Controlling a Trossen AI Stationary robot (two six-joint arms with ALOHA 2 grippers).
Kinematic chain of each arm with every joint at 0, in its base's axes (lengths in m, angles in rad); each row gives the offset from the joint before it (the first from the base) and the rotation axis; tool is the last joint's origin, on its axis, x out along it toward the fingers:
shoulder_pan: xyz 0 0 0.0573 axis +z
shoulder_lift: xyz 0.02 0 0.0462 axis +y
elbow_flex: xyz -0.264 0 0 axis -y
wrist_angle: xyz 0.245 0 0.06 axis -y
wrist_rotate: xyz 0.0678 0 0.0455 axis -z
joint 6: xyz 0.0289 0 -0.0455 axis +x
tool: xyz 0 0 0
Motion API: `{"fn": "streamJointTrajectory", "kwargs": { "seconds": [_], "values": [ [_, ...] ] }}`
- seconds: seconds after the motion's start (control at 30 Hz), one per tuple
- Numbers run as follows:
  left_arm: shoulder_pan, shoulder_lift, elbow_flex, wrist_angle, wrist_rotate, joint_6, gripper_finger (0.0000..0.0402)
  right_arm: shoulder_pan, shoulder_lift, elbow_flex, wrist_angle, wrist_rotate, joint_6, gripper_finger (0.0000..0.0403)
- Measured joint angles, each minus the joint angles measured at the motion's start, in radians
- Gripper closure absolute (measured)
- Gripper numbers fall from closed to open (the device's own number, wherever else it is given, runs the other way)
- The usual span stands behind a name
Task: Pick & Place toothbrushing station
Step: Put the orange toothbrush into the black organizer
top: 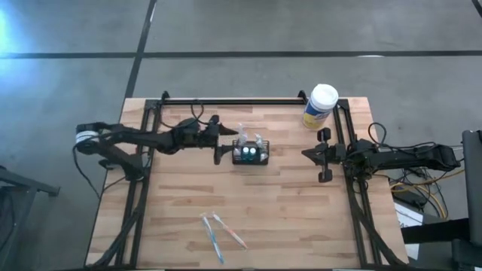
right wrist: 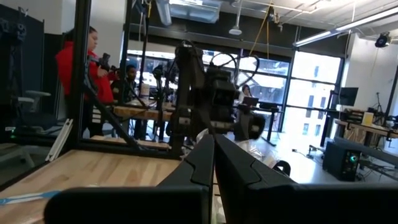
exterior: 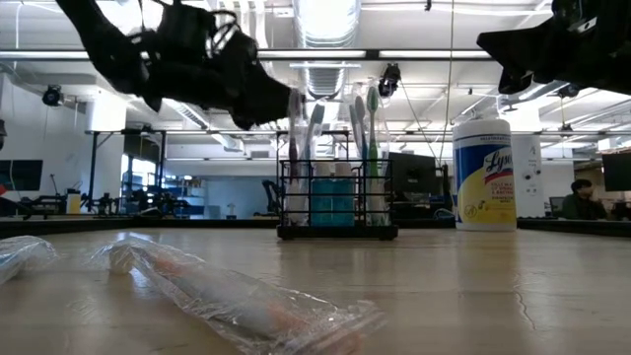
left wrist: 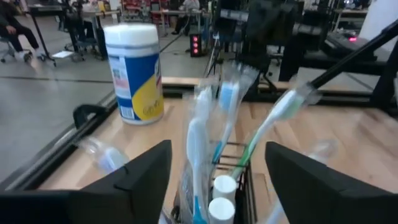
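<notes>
The toothbrushing station (top: pixel 251 153), a small black wire-mesh holder, stands upright at the middle of the table, also seen in the low view (exterior: pixel 335 202). Several wrapped toothbrushes (left wrist: pixel 205 124) stick up out of it, beside white-capped tubes (left wrist: pixel 219 198). My left gripper (top: pixel 228 141) hovers level at the holder's left side, open. In its wrist view, my left gripper (left wrist: pixel 217 186) has its fingers either side of the brush heads without touching them. My right gripper (top: pixel 316 154) waits shut at the table's right, above the wood.
A white-lidded canister with a yellow label (top: pixel 320 105) stands at the far right. Two wrapped toothbrushes (top: pixel 218 233) lie near the front edge, one of them close in the low view (exterior: pixel 237 296). Black frame rails (top: pixel 143 188) run along both sides. People stand beyond the table.
</notes>
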Motion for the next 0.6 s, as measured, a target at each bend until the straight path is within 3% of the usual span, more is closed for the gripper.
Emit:
{"fn": "streamJointTrajectory", "kwargs": {
  "seconds": [0.17, 0.33, 0.47, 0.6],
  "values": [
    [0.0, -0.186, -0.023, -0.156, 0.015, 0.005, 0.0119, 0.0, 0.0, 0.0, -0.001, 0.0, 0.0, 0.0394],
    [0.0, -0.424, -0.042, -0.4, 0.065, 0.028, 0.0135, 0.0, 0.0, 0.0, -0.004, 0.0, 0.0, 0.0394],
    [-0.001, -0.599, -0.078, -0.57, 0.066, 0.017, 0.0187, 0.0, 0.0, 0.0, -0.004, 0.0, -0.001, 0.0394],
    [-0.001, -0.741, -0.152, -0.647, 0.067, 0.004, 0.0281, 0.0, 0.0, 0.0, -0.019, 0.0, -0.012, 0.0394]
  ]
}}
